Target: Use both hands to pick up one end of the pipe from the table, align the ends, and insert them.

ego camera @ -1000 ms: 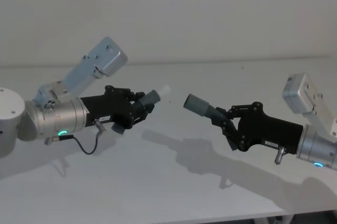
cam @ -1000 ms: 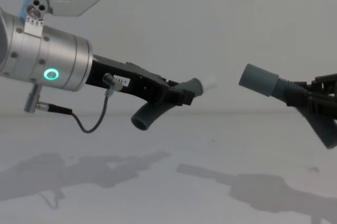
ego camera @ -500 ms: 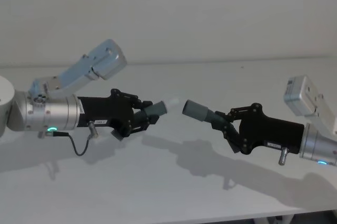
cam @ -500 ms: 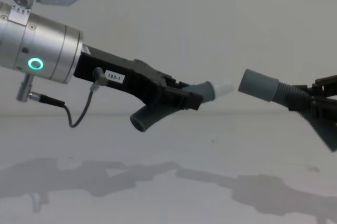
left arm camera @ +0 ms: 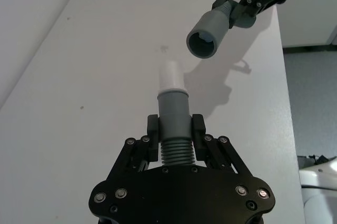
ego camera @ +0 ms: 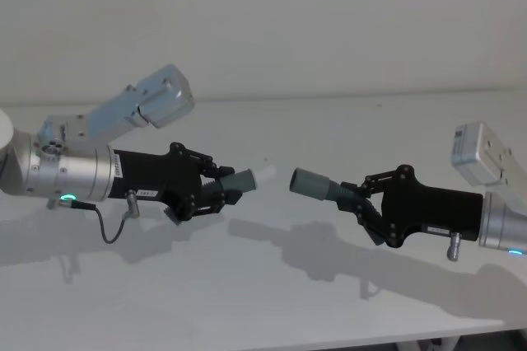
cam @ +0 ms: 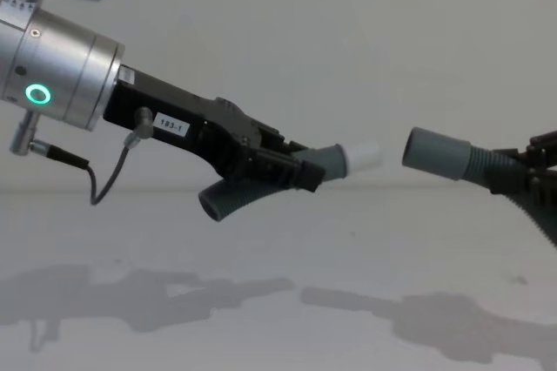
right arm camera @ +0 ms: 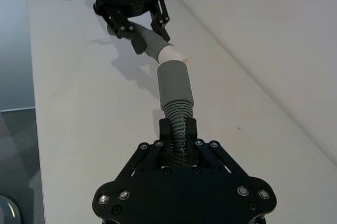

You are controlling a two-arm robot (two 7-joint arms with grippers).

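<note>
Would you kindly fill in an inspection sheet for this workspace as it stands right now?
Surface: table white and matte, with the arms' shadows across it.
Job's things: white-tipped pipe piece and cuffed pipe piece are both held above the table. The white tip faces the cuff mouth across a gap, not inserted.
Clutter: nothing seen.
Grippers: left gripper shut on the ribbed part of the white-tipped pipe piece; right gripper shut on the ribbed part of the cuffed pipe piece.
Cables: black cable loops below the left arm's wrist, hanging free.
Surroundings: plain wall behind the table.
</note>
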